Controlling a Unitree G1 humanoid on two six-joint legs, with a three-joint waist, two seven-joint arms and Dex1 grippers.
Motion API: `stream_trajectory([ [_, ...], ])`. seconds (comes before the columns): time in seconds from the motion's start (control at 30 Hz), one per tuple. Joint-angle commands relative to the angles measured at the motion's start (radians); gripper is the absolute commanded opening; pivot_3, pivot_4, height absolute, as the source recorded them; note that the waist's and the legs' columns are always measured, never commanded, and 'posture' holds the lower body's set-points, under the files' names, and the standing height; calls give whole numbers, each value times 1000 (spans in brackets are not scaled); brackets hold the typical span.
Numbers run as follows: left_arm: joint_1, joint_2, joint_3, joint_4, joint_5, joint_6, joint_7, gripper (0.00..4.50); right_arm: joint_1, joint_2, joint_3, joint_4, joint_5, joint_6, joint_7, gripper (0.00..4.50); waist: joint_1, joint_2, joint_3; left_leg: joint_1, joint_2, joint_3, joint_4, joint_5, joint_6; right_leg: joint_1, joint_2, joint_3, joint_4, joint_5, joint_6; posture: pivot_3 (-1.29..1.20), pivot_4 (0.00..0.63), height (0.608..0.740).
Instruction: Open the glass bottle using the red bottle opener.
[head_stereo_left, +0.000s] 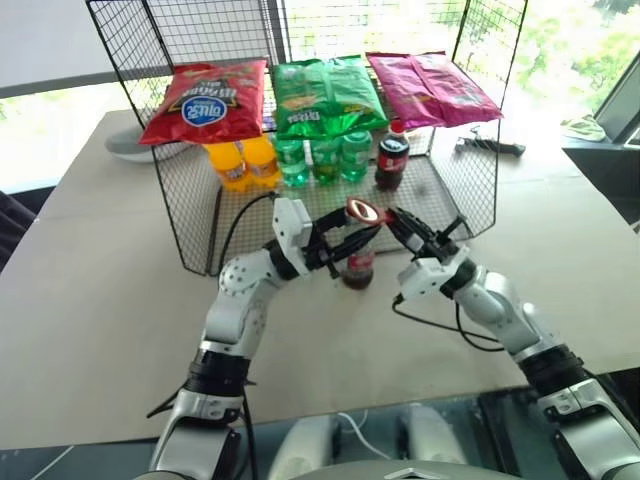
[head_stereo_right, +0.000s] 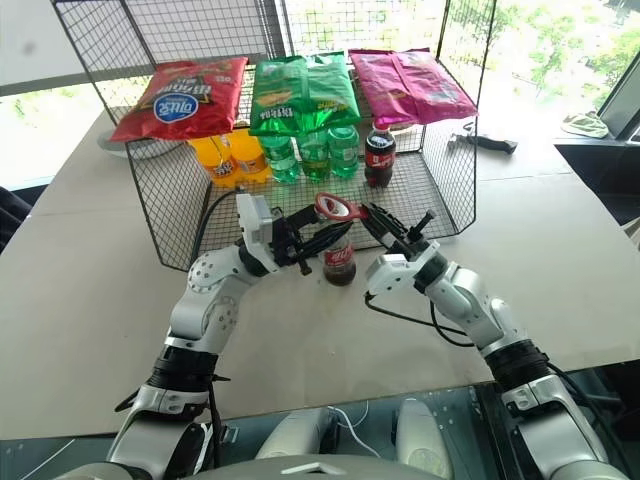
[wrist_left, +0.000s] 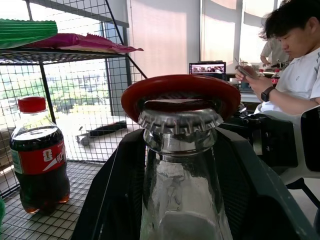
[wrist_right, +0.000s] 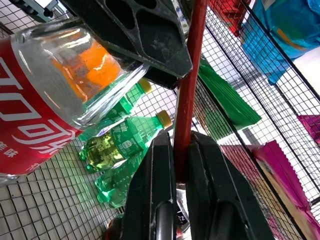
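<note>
The glass bottle (head_stereo_left: 358, 266), with its red label, stands upright on the table just in front of the wire rack. My left gripper (head_stereo_left: 350, 240) is shut around its neck, and its black fingers (wrist_left: 115, 200) flank the clear neck (wrist_left: 182, 190) below the crimped metal cap (wrist_left: 180, 121). The red bottle opener (head_stereo_left: 362, 211) has its ring head lying over the cap (wrist_left: 181, 90). My right gripper (head_stereo_left: 395, 222) is shut on the opener's handle (wrist_right: 188, 90), coming in from the right, with its two fingers (wrist_right: 155, 195) pressed on either side.
A black wire rack (head_stereo_left: 190, 215) stands behind the bottle, with red, green and pink snack bags on top. Under it are orange and green bottles and a plastic cola bottle (head_stereo_left: 391, 158). A black tool (head_stereo_left: 490, 146) lies at the far right. A seated person (wrist_left: 295, 70) shows behind.
</note>
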Motion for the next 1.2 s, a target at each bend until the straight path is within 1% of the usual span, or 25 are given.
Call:
stream_trajectory([
  [0.03,7,-1,-24,29,38,19,15,1553,-13,-37,39,-9,-71,-30,27,0,0,0,0,0,0,0,0,0,0,0,0,0,0,0,0,0,150,740],
  [0.33,5,-1,-26,39,40,15,18,1553,-63,-117,-24,-67,-29,-26,51,0,2,0,1,0,0,0,-1,0,0,0,0,0,-2,0,0,0,150,740],
  [0.67,0,-9,-30,52,43,11,15,1553,-96,-140,-64,-121,14,0,114,0,3,0,3,-1,0,0,-2,0,0,0,0,-1,-3,0,0,0,150,740],
  [1.07,-2,-12,-33,62,45,7,18,1553,-159,-209,-137,-176,69,11,182,0,5,1,5,-5,0,-3,-3,0,-1,-2,-1,-3,-6,0,0,0,150,740],
  [1.2,-2,-12,-36,64,44,6,16,1553,-174,-225,-164,-175,76,7,181,0,5,1,5,-6,0,-3,-5,1,-1,-2,-1,-3,-8,0,0,0,150,740],
])
